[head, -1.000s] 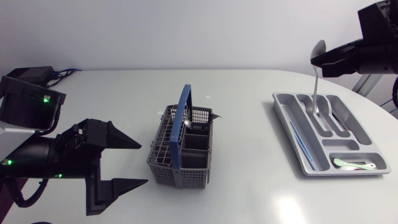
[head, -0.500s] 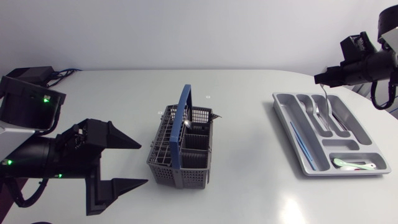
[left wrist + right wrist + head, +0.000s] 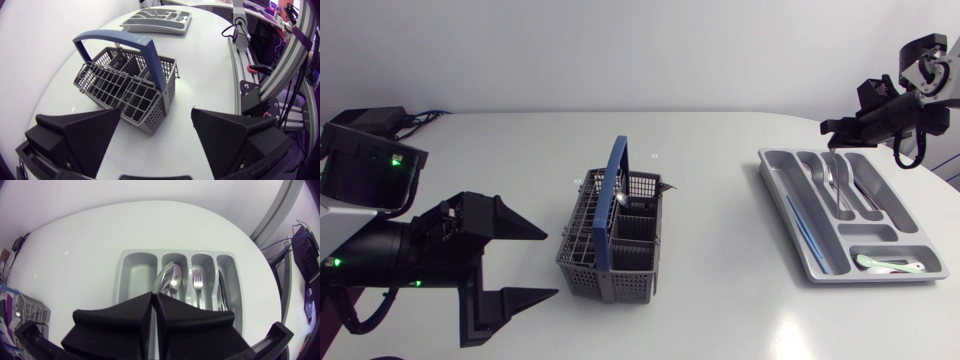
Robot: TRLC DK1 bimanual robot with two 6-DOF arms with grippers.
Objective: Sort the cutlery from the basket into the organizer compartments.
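The left claw is held low over the table with its two fingers spread wide, and it is kept apart from everything on the table. Just ahead of it, in line with the gap between the fingers, the grey basket is stood on the table. Its long axis is laid across the line along which the claw points. The blue handle is arched over the basket along that same axis.

Far beyond the basket the organizer is seen, with the right claw hung above its far end. That claw's fingers are pressed together, only a thin slit being left between them. In the fingertips a spoon is held over the second compartment, where another spoon is laid. A fork is laid in the next compartment and knives in the one after. All are set lengthwise, with bowls and tines pointed away from the claw and handles run back beneath it. A thin blue piece is laid along the narrow side slot, and pale pieces are set crosswise in the small end compartment.
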